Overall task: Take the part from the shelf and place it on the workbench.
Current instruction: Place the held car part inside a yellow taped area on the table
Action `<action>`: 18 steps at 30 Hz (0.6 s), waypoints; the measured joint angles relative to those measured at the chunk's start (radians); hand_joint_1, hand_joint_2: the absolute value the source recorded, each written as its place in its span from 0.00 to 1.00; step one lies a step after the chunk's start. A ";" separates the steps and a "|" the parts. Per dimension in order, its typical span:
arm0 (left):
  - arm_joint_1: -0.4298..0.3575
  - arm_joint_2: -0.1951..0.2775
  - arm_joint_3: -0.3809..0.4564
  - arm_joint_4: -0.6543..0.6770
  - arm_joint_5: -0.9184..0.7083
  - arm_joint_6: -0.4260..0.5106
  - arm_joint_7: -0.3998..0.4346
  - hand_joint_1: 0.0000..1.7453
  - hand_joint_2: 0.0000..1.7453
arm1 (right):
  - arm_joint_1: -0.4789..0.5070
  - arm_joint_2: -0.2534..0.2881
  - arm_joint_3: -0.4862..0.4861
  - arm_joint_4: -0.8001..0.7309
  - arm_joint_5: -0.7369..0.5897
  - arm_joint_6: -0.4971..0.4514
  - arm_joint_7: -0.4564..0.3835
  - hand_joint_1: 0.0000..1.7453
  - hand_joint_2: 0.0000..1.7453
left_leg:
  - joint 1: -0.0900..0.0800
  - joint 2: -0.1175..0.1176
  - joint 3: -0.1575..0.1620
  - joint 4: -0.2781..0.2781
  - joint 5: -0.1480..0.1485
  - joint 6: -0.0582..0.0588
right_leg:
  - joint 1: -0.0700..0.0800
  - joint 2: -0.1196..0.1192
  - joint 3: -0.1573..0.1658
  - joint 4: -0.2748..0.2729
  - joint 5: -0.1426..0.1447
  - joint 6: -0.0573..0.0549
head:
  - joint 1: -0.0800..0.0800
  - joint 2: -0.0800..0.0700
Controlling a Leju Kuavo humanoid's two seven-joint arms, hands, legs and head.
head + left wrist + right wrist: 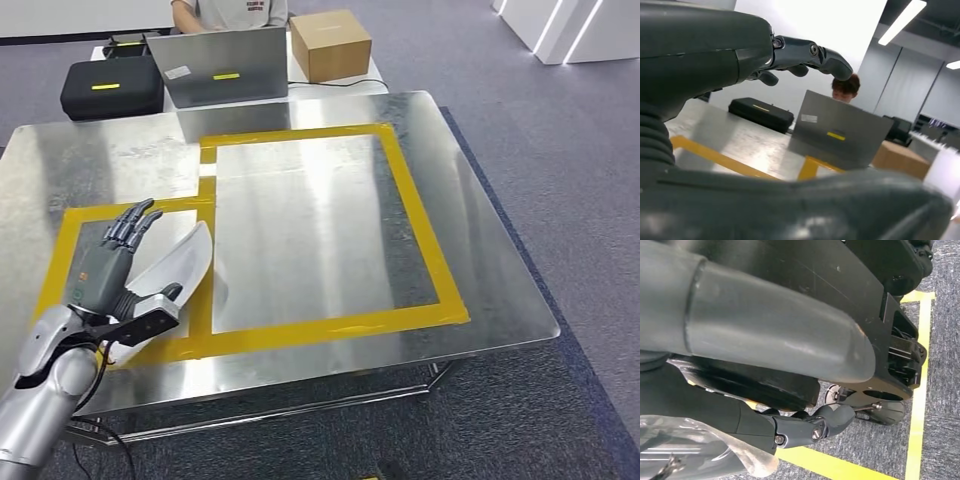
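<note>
One white part [180, 262] lies on the steel surface [302, 250] tilted against the left robot hand's thumb, fingers extended together. Right robot hand [798, 432] state unclear.

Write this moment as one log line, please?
left hand: thumb against white part, fingers extended together | part: on workbench, small yellow box | right hand: hanging

Looking down from head height across the steel counter [317, 230]; skimming low behind the left robot hand [113, 265] toward the laptop [226, 65], common to both; aimed floorward from right wrist.
</note>
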 joint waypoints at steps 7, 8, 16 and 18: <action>0.267 -0.069 0.012 -0.283 0.134 0.122 -0.127 0.00 0.00 | 0.002 -0.001 -0.011 0.005 -0.012 -0.035 0.029 0.00 0.00 | 0.008 0.015 0.000 -0.014 0.013 0.008 | -0.014 -0.013 -0.058 0.232 -0.122 0.031 | 0.005 0.000; 0.307 -0.084 0.011 -0.322 0.159 0.143 -0.147 0.00 0.00 | 0.004 0.000 -0.013 0.006 -0.013 -0.042 0.028 0.00 0.00 | 0.010 0.015 -0.001 -0.012 0.013 0.004 | -0.020 -0.014 -0.021 0.174 -0.092 0.037 | 0.005 0.000; 0.484 -0.150 -0.006 -0.508 0.268 0.176 -0.208 0.00 0.00 | 0.009 0.007 -0.024 0.008 -0.013 -0.056 0.005 0.00 0.00 | 0.014 0.005 -0.035 0.044 -0.014 -0.046 | -0.024 -0.007 0.066 0.004 -0.048 -0.003 | 0.009 0.000; 0.495 -0.154 -0.008 -0.522 0.273 0.176 -0.209 0.00 0.00 | 0.008 0.008 -0.026 0.008 -0.013 -0.056 0.004 0.00 0.00 | 0.012 0.005 -0.070 0.147 -0.097 -0.046 | -0.019 -0.012 0.051 0.004 -0.035 -0.021 | 0.004 0.000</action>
